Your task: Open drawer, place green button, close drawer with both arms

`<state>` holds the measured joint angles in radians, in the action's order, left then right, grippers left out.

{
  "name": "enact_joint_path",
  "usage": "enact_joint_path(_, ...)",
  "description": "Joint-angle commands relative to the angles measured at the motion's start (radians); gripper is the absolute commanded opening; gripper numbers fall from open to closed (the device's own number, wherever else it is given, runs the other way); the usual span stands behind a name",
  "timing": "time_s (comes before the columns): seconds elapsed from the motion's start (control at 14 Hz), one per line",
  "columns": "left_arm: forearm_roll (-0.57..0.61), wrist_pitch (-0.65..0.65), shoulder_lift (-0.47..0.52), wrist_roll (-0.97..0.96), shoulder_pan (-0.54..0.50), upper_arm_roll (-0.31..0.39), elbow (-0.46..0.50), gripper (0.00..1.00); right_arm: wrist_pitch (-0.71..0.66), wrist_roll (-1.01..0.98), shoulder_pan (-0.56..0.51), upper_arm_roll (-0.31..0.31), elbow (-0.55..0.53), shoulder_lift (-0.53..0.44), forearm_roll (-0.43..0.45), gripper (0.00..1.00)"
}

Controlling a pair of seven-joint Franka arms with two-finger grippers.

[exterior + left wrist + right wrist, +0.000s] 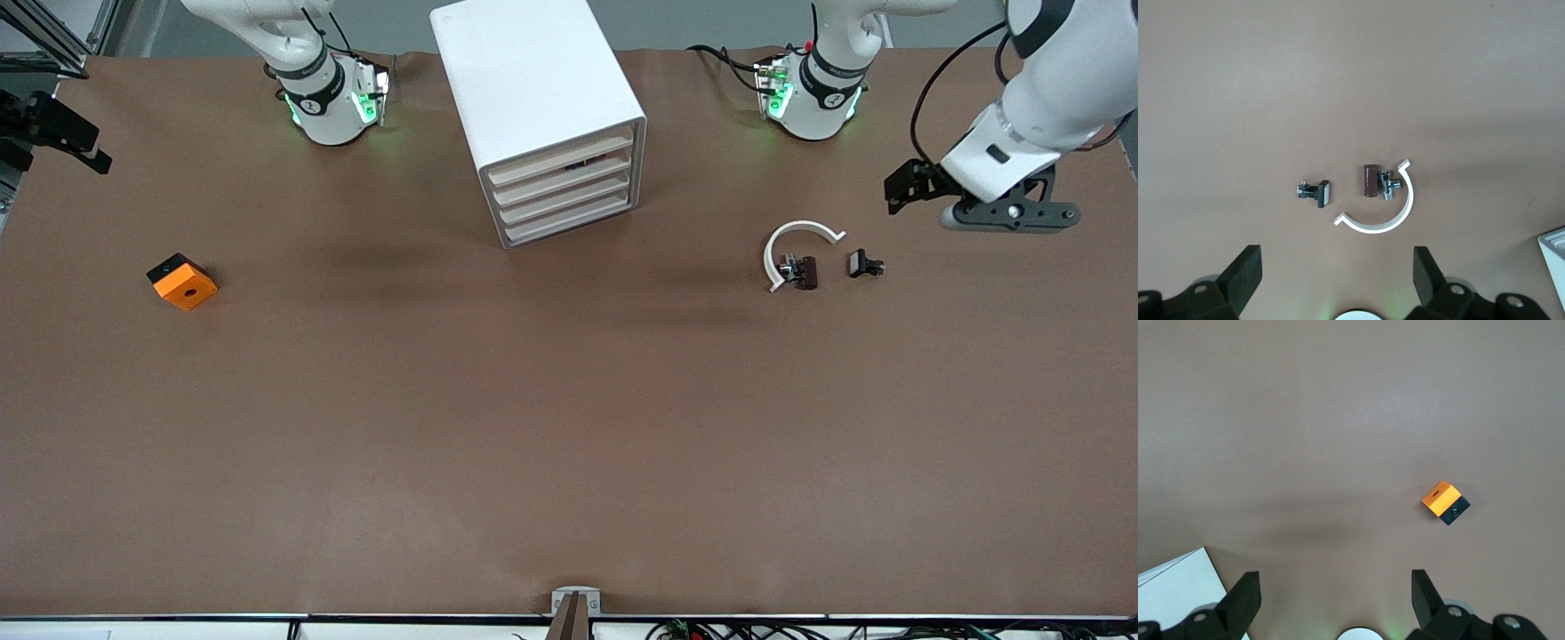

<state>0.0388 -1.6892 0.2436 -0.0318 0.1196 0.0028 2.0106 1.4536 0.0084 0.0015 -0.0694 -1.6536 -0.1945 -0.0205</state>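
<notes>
The white cabinet stands between the two arm bases, and all of its cream-fronted drawers are pushed in. The button, a tiny black part with a pale cap, lies on the table toward the left arm's end; the left wrist view shows it too. My left gripper hangs open and empty in the air beside it, the fingers spread wide in its wrist view. My right gripper is up at the right arm's end of the table, open and empty.
A white curved band with a dark brown cylinder and a metal piece lies beside the button. An orange block with a black hole sits toward the right arm's end. Brown tabletop spreads nearer the front camera.
</notes>
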Motion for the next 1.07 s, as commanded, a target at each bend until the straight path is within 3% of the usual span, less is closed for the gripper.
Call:
enact_joint_path(0.0, -0.002, 0.029, 0.026, 0.036, -0.040, 0.002, -0.022, 1.00, -0.016, 0.004, 0.000, 0.005, 0.028, 0.013, 0.002, 1.00)
enact_joint_path(0.29, -0.011, 0.043, -0.019, 0.021, -0.041, 0.002, -0.111, 1.00, -0.016, 0.004, 0.000, 0.005, 0.028, 0.013, 0.004, 1.00)
enact_joint_path(0.64, -0.013, 0.043, -0.147, 0.027, -0.041, 0.002, -0.278, 1.00, -0.019, 0.005, -0.002, 0.005, 0.028, 0.012, 0.004, 1.00)
enact_joint_path(1.0, -0.014, 0.060, -0.149, 0.030, -0.041, 0.006, -0.302, 1.00, -0.016, 0.005, 0.000, 0.005, 0.029, 0.013, 0.002, 1.00)
